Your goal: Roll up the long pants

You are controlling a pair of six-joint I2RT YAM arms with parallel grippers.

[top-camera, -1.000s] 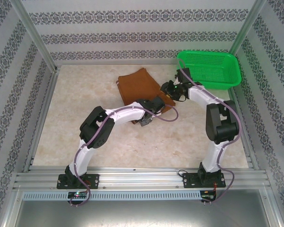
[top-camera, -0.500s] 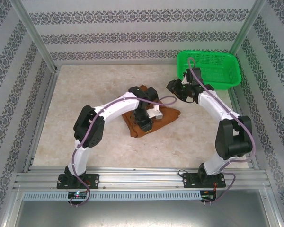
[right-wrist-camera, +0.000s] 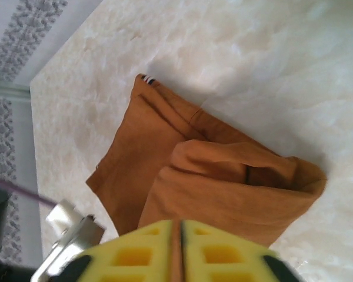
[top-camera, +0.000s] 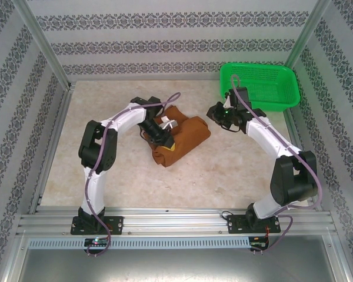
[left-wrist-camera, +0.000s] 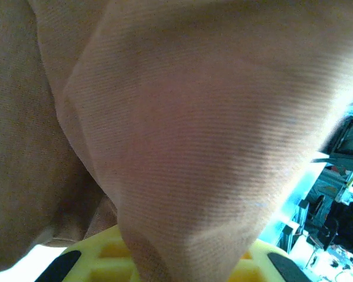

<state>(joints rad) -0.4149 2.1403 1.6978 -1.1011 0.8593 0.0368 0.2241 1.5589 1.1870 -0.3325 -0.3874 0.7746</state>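
Clearly, the left gripper (top-camera: 163, 130) is pinched on a fold of the long pants (top-camera: 185, 136), with cloth draped between its yellow pads (left-wrist-camera: 91, 264). The right gripper (right-wrist-camera: 176, 232) is closed on nothing, hovering just right of the partly rolled bundle, which lies mid-table (top-camera: 106, 158) near the green basket (top-camera: 265, 88).

Pants (top-camera: 187, 136) on table (top-camera: 129, 176) ctr, basket (top-camera: 270, 88) behind-right (far corner).

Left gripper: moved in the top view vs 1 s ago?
Yes. The left gripper, clamped on the rust-brown fabric long pants, has shifted left, further from the green plastic mesh basket.
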